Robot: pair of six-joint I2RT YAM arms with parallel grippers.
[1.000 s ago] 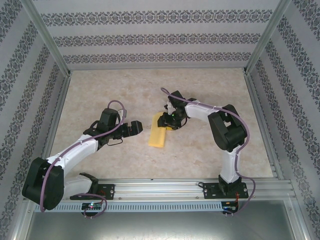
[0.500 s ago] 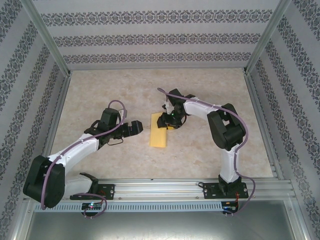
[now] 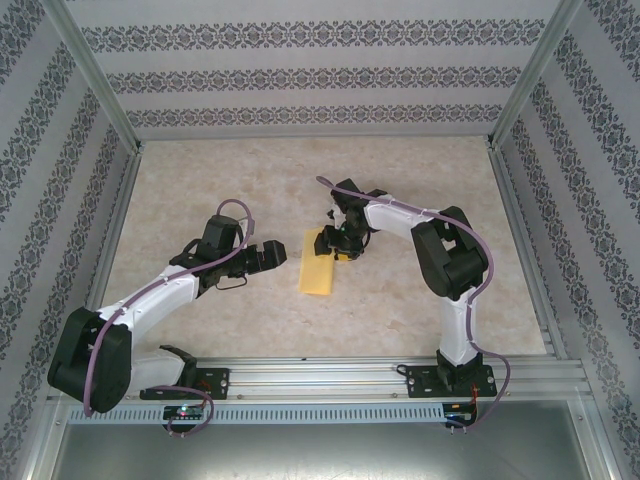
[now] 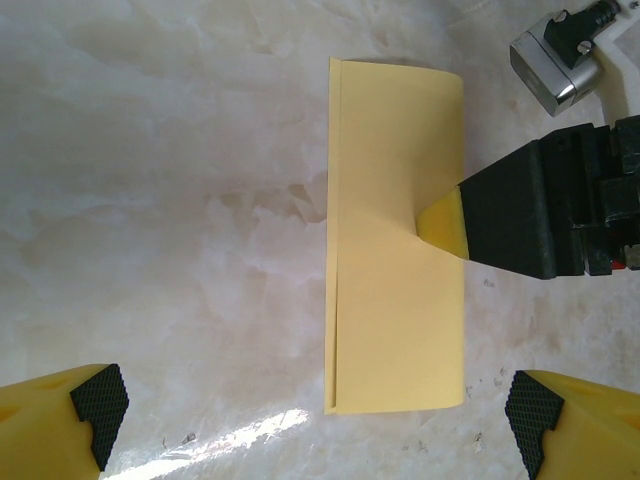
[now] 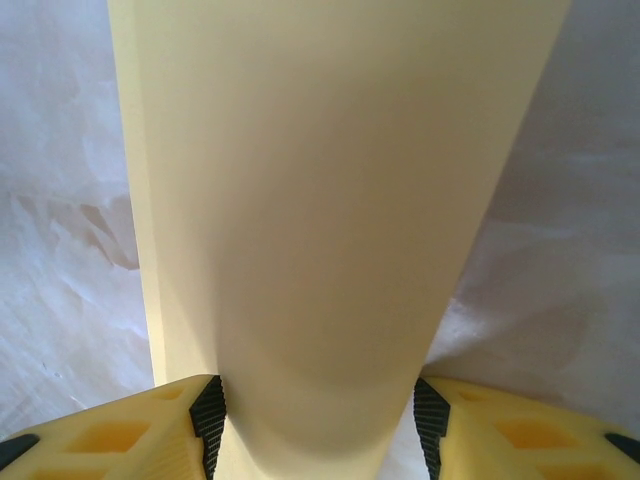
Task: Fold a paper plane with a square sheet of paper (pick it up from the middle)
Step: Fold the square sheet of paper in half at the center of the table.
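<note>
Item: square sheet of paper [image 4: 390, 300]. Thin plain yellow stock, matte, lying folded in half as a long rectangle on the worktop [image 4: 160, 200] between the two arms. One long side is two edges not quite aligned. The other is a soft, rounded fold.

Right gripper [image 5: 318, 425]: jaws partly apart. The rounded fold bulges up between the black ribbed pads [image 5: 208, 420] and meets both. It cannot be told whether they press on it or merely flank it.

Left gripper [image 4: 314, 415]: jaws spread wide, holding nothing, just short of the sheet's two-edged long side. Yellow fingers with black ribbed pads [image 4: 100, 405].

Worktop: pale, glossy, marble-veined surface.
</note>
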